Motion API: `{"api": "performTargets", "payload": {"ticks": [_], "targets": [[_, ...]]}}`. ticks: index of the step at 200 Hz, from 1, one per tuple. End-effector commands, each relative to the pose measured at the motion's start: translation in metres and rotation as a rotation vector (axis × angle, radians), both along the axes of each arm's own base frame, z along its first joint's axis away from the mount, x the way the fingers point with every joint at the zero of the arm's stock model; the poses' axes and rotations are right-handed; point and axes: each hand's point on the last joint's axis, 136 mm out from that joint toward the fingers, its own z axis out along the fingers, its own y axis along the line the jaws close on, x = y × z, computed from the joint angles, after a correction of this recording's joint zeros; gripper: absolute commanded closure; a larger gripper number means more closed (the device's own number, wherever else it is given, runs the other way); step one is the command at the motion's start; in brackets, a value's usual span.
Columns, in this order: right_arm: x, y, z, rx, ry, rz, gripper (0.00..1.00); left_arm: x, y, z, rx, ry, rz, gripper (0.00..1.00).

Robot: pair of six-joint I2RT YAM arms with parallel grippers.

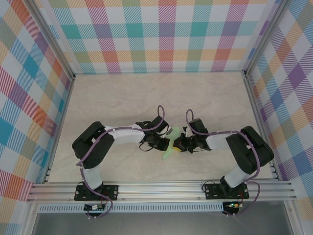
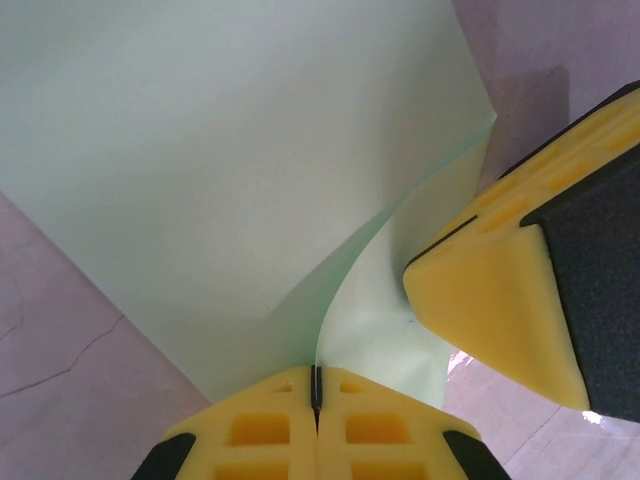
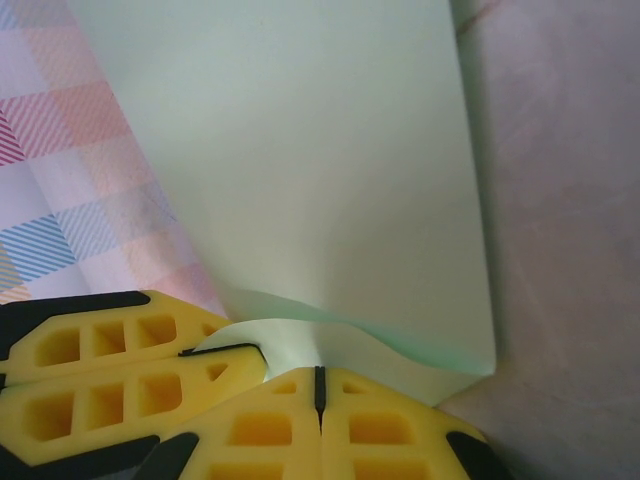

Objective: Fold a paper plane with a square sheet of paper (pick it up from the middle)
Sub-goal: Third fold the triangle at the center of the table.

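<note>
square sheet of paper (image 2: 200,150) between left pincer (image 2: 316,390) and right pincer (image 3: 320,385), above table (image 1: 122,98) near-middle

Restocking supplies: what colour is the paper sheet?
Pale mint green; the paper shows best in left wrist view.

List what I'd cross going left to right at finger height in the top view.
Left arm's elbow → left fingers → green paper → right fingers → right arm's elbow.
</note>
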Motion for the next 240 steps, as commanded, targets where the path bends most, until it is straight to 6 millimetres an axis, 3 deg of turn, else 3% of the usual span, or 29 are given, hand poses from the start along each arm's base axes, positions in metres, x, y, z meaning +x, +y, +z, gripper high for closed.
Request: {"api": "performTargets", "payload": {"ticks": [1,27,52,94,144,198,240], "targets": [[-0.006,-0.004,0.002,-0.023,-0.021,0.012,0.96,-0.011,0.02,-0.015,0.076,0.06,0.021,0.98],[-0.009,-0.002,0.017,0.008,-0.047,0.009,0.94,-0.01,0.018,-0.015,0.07,0.061,0.019,0.98],[-0.014,0.003,0.019,0.023,-0.051,0.009,0.94,-0.01,0.017,-0.015,0.065,0.064,0.019,0.98],[-0.02,0.012,0.005,0.009,-0.032,0.023,0.95,-0.009,0.016,-0.015,0.064,0.064,0.018,0.98],[-0.031,-0.005,-0.017,-0.091,0.013,0.017,0.96,-0.011,0.018,-0.016,0.07,0.067,0.016,0.98],[-0.025,0.01,0.016,0.003,-0.041,0.029,0.94,-0.011,0.017,-0.017,0.065,0.067,0.021,0.98],[-0.032,0.02,0.017,0.026,-0.044,0.032,0.94,-0.011,0.017,-0.018,0.068,0.07,0.016,0.98]]}}
